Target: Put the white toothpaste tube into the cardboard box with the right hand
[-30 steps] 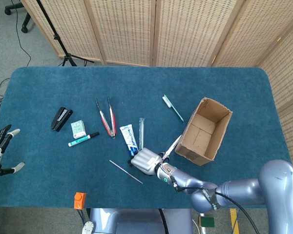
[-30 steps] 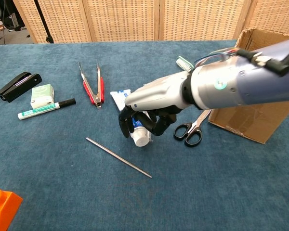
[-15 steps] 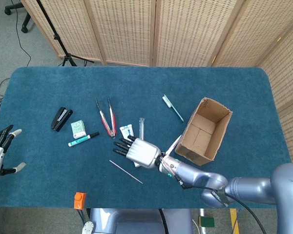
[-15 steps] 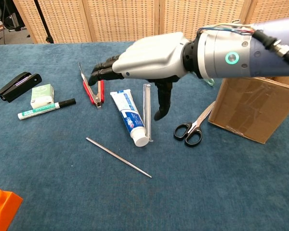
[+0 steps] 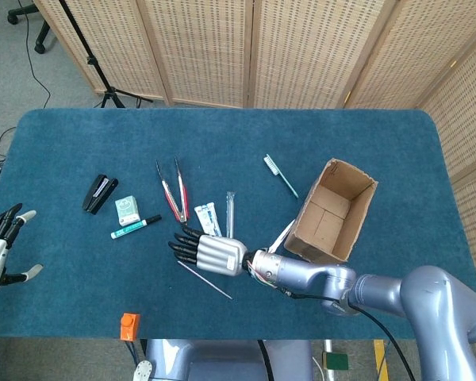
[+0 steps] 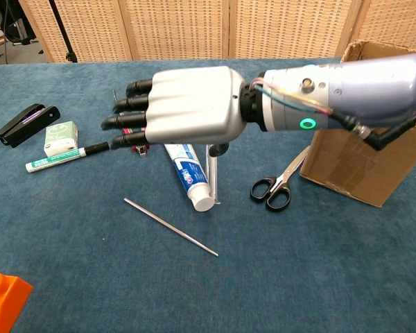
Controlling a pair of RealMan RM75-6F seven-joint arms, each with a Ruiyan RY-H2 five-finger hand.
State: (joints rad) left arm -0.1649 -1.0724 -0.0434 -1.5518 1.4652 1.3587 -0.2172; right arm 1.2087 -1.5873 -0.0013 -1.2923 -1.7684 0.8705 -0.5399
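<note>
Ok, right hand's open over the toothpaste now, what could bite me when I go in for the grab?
1. The clear plastic stick lies right against the white toothpaste tube; the right hand may scoop both.
2. The red-handled tongs lie just beyond the fingertips and could get knocked.
3. The cardboard box stands upright with its opening facing up, and black-handled scissors lie in front of it; a careless swing could drag them or shove the box.

The box [image 5: 332, 213] sits toward the table's [image 5: 79, 278] right edge, scissors [image 6: 276, 186] beside it. The tube [image 6: 187, 168] lies mid-table; the stapler [image 5: 100, 193] nears the left edge.
</note>
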